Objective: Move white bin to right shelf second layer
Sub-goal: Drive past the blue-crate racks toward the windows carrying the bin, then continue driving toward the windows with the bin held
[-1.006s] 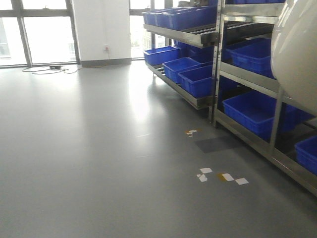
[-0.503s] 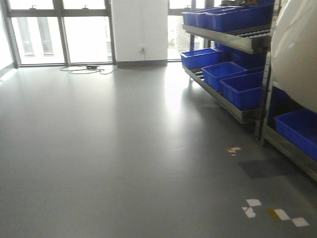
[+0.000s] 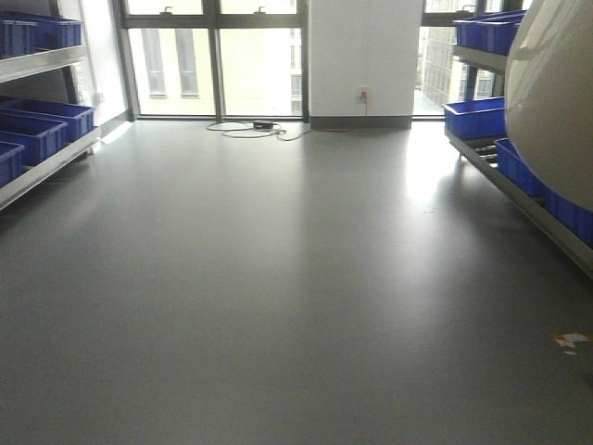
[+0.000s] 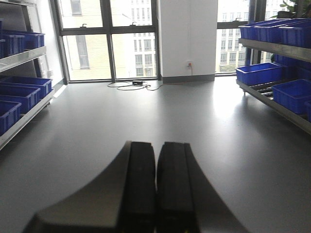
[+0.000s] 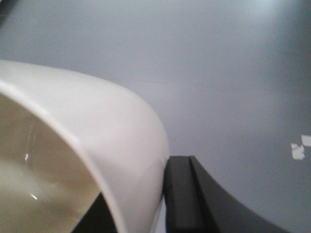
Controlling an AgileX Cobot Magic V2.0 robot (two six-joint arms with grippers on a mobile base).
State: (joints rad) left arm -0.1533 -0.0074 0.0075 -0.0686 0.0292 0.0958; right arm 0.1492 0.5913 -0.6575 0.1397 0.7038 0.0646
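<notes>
A glossy grey floor (image 3: 278,278) is flanked by racks (image 4: 272,46) of blue crates (image 4: 262,73). The white bin (image 5: 107,131) is pinched by its wall inside the right gripper (image 5: 138,208), above the floor; the left gripper (image 4: 156,184) is closed, empty.

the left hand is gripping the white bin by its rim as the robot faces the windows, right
No, the right hand grips the white bin by its rim, as the right wrist view shows. The left hand is shut on nothing. It does face the windows.
</notes>
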